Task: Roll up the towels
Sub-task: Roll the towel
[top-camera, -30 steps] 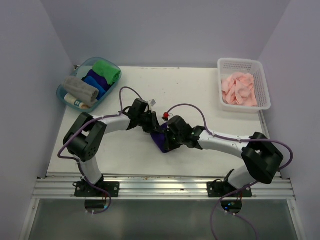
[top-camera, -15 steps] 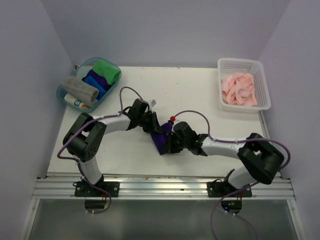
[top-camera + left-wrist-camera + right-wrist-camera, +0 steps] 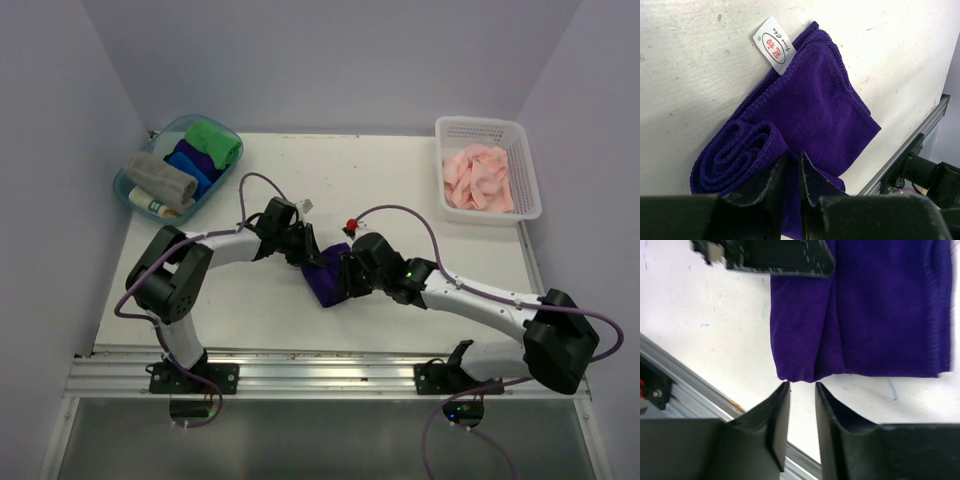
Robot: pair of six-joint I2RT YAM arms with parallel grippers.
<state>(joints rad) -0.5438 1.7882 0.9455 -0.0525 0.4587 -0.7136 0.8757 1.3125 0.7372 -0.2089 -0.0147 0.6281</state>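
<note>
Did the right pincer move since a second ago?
Yes. The right pincer backed off the purple towel, rightward toward the white basket side.

Dark purple towel; apparently pink cloths.

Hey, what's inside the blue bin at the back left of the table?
Rolled towels: a green towel, a blue towel and a grey towel, plus a white item at the near rim. Whatever lies under them is covered.

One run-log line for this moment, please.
left jaws: shut on purple towel | right jaws: open, empty, at towel's edge | towel: one end rolled, rest flat
</note>
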